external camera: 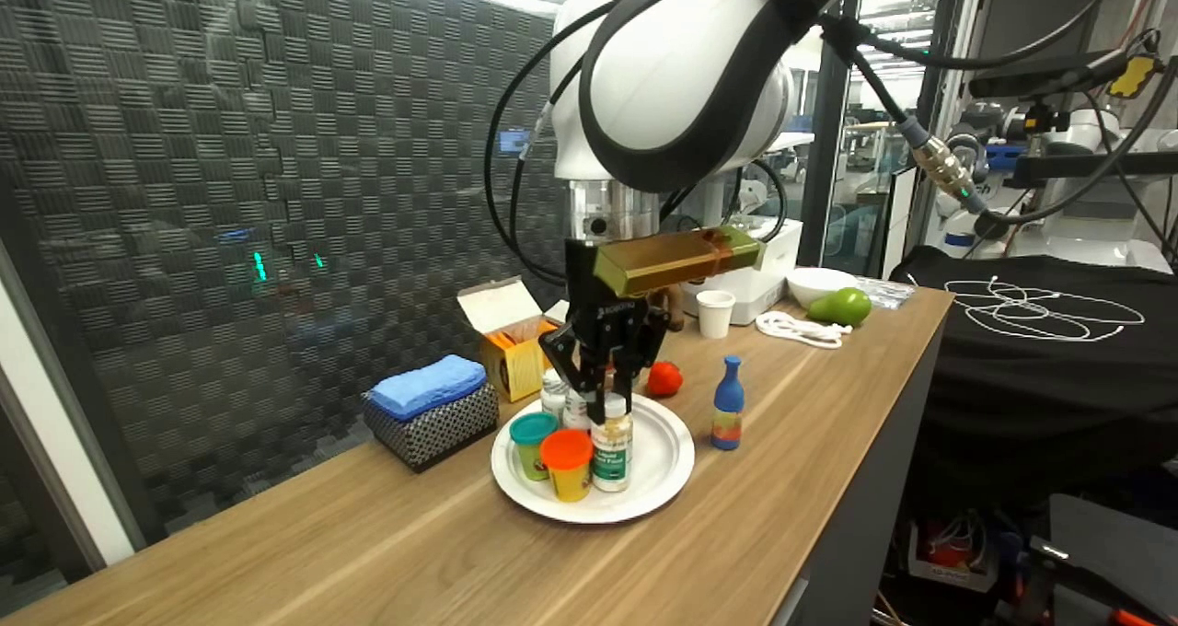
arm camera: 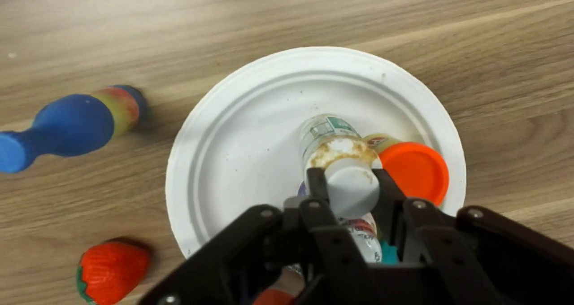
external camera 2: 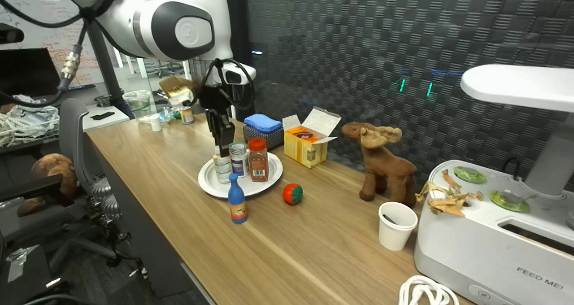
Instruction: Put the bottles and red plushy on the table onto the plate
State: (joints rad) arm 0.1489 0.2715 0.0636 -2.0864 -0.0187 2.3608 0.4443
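The white plate point(external camera: 664, 465) lies on the wood-topped table point(external camera: 828, 396). My gripper point(arm camera: 352, 183) is shut on the white cap of a white-capped bottle point(external camera: 611, 456), which is upright at the plate; a gap below cannot be made out. Around it on the plate stand an orange-lidded tub point(external camera: 568, 465), a teal-lidded tub point(external camera: 533, 444), a red-capped jar point(external camera 2: 258, 161) and white bottles, partly hidden by the fingers. A blue bottle point(external camera 2: 236, 200) stands upright on the table beside the plate. The red plushy point(arm camera: 114, 271), strawberry-like with green leaves, also lies off the plate.
A yellow box point(external camera 2: 306, 148) and a basket with a blue cloth point(external camera: 433, 410) stand behind the plate. A brown plush moose point(external camera 2: 385, 166), a paper cup point(external camera 2: 397, 226) and a white planter point(external camera 2: 484, 251) are farther along. The table's front edge is near the blue bottle.
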